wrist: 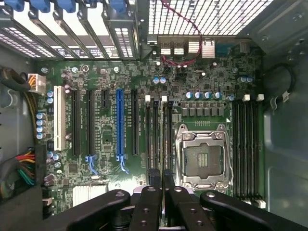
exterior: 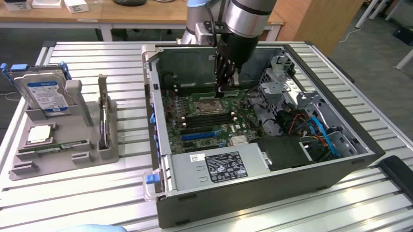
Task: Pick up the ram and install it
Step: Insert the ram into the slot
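Observation:
One ram (exterior: 55,146), a narrow green stick, lies flat in the grey holder tray (exterior: 90,157) at the exterior view's left, outside the computer. My gripper (exterior: 223,89) holds another, the one to install, reaching down into the open computer case (exterior: 361,145) just behind the processor socket (exterior: 208,107). In the wrist view my gripper (wrist: 161,177) hangs over the two long memory slots (wrist: 155,137) beside the socket (wrist: 202,155). Its fingers stand close together, shut, and the thin ram shows edge-on between them.
The tray also carries a silver hard drive (exterior: 46,94), a square silver chip (exterior: 40,133) and a thin upright piece (exterior: 103,113). More memory slots (wrist: 246,147) lie past the socket. Cables (exterior: 316,130) and drive cages crowd the case's right side.

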`<state>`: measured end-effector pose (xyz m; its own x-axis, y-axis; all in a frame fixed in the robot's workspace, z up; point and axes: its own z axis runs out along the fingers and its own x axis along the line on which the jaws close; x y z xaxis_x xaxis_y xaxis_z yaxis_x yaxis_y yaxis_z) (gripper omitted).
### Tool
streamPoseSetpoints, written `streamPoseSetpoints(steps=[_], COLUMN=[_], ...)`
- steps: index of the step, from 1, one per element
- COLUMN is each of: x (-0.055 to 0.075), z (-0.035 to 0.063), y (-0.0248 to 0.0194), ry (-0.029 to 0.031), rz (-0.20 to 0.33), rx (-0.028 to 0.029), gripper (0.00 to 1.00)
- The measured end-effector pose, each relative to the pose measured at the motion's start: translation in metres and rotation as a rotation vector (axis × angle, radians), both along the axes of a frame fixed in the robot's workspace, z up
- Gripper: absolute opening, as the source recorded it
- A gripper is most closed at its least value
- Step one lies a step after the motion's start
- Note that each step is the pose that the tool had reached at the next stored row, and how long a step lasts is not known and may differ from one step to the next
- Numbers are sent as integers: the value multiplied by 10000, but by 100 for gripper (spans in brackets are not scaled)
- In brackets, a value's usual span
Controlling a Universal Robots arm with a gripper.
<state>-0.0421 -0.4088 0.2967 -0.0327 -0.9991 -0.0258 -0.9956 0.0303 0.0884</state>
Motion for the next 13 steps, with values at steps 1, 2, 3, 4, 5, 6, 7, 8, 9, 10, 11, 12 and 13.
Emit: streamPoseSetpoints(steps=[1,2,3,4,5,6,7,8,9,10,11,12,13], x=[0,0,0,0,0,0,0,0,0,0,0,0,0], z=[-18,-36,-54,-72,-90,-108,-124,-139,-153,-164,-169,-169,-169], y=[0,0,0,0,0,0,0,0,0,0,0,0,0], ry=[0,0,0,0,0,0,0,0,0,0,0,1,0], rz=[0,0,0,0,0,0,0,0,0,0,0,0,0], rx=[0,-1,-1,-1,0,1,1,0,-2,-4,-9,-11,-11], gripper=[13,13,13,13,13,13,13,13,13,13,13,13,13])
